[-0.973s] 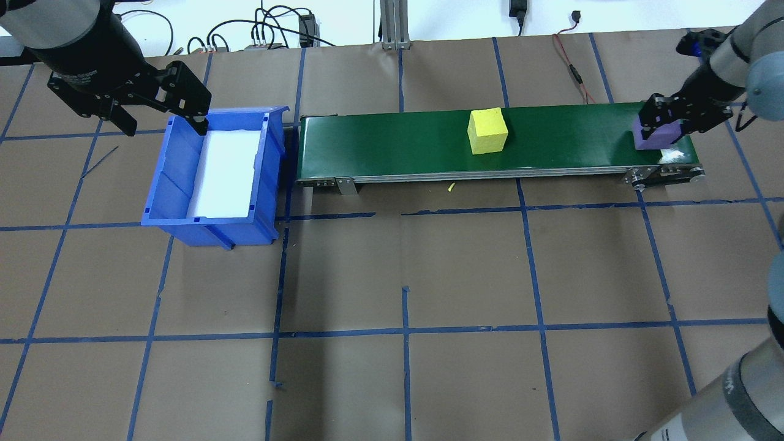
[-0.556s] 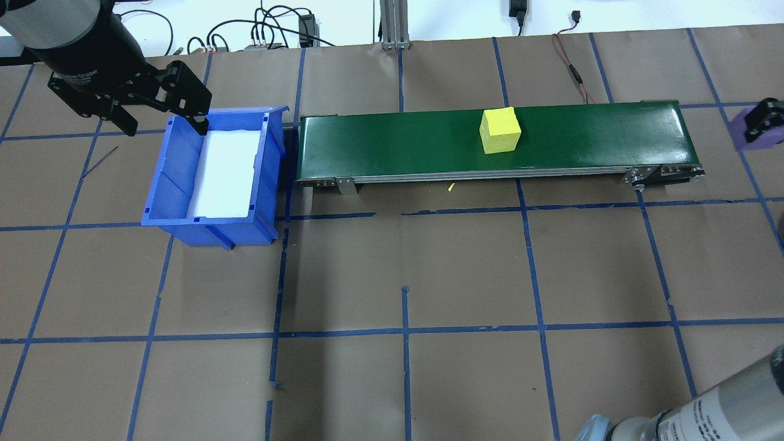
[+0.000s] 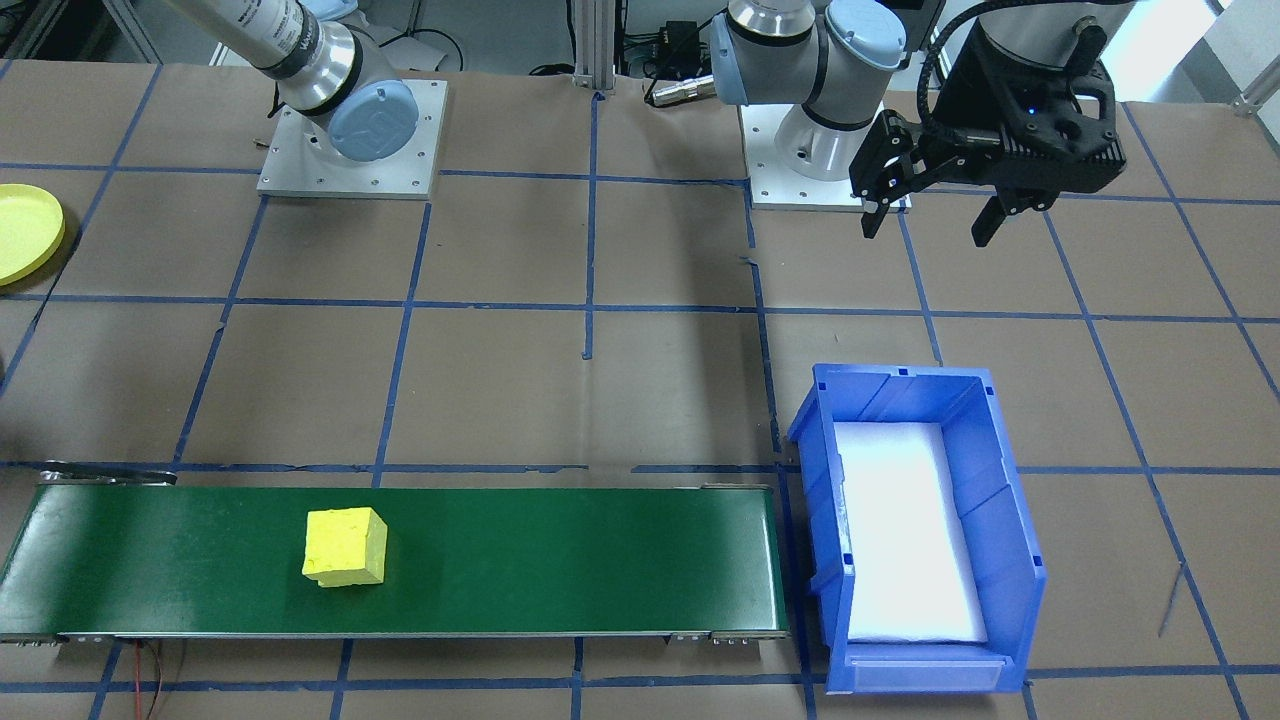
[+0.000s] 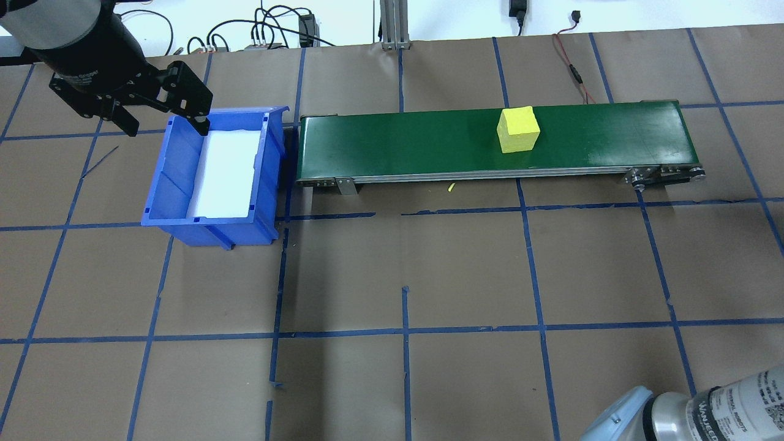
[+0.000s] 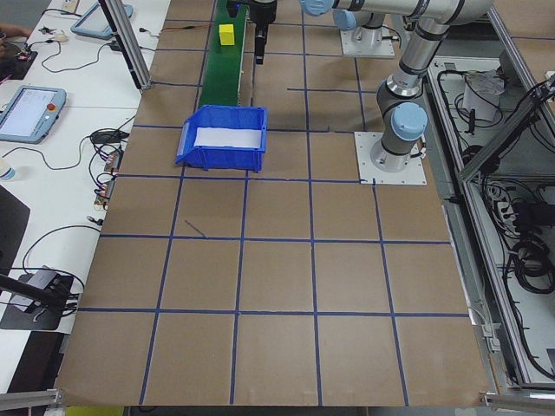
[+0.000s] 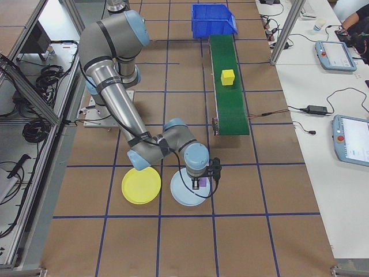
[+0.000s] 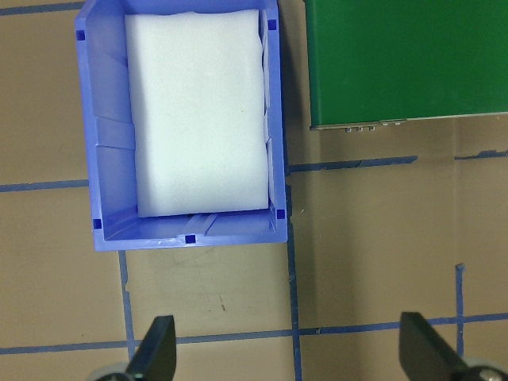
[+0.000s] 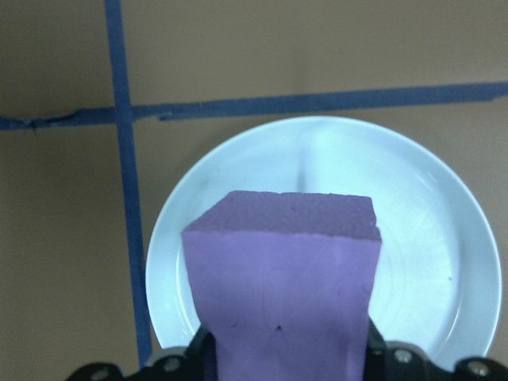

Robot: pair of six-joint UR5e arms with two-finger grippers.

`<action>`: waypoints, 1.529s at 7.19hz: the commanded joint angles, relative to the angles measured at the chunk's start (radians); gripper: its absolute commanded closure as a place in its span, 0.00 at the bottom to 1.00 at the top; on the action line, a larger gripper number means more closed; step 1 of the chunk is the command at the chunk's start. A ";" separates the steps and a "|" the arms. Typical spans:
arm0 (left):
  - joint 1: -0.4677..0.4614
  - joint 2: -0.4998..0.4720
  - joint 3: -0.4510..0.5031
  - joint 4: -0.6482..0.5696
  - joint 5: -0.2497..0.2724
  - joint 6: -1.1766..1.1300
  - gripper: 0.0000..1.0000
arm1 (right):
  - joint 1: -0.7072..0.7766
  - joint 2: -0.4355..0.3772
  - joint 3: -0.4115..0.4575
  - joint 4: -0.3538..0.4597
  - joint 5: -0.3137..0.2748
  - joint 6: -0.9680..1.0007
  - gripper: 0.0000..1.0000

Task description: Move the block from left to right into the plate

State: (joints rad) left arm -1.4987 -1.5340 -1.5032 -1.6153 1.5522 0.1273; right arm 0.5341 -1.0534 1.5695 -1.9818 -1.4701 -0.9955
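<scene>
Above the pale plate: the right gripper point(image 8: 282, 349) grips a purple foam block point(image 8: 286, 278), one finger pressed on each side, held over a round light blue plastic plate point(image 8: 429, 238) that lies on the brown paper table point(image 8: 63, 238).
Right arm: in the right side view its gripper point(image 6: 200, 180) points down over the light blue plate point(image 6: 183, 193), the purple block point(image 6: 200, 183) showing small between the fingers.
Yellow plate: the small round bright yellow plastic plate point(image 6: 141, 186) with a shallow rim lies just beside the light blue one, on the robot's side of it; nothing rests on it. Its edge also shows in the front-facing view point(image 3: 25, 235).
Left gripper: the left gripper point(image 4: 160, 113) hangs with its fingers spread wide and nothing between them, near the far corner of a blue rectangular plastic bin point(image 4: 162, 184).
Bin: lined with a white foam sheet point(image 7: 198, 111).
Conveyor: a long green belt point(image 4: 398, 144) runs from the bin's side; a yellow foam cube point(image 4: 518, 129) sits on it, right of its middle.
</scene>
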 commanded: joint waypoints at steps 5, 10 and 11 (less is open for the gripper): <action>0.000 0.000 0.000 0.000 -0.001 0.000 0.00 | -0.025 -0.019 0.011 0.007 0.010 0.038 0.00; 0.002 0.000 0.000 0.000 -0.003 0.000 0.00 | 0.307 -0.162 -0.037 0.135 0.068 0.361 0.01; 0.002 0.000 -0.002 0.000 -0.003 0.000 0.00 | 0.387 -0.160 -0.037 0.127 0.103 0.441 0.01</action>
State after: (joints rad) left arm -1.4971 -1.5340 -1.5038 -1.6153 1.5498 0.1273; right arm 0.8216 -1.2109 1.5344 -1.8536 -1.4024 -0.6549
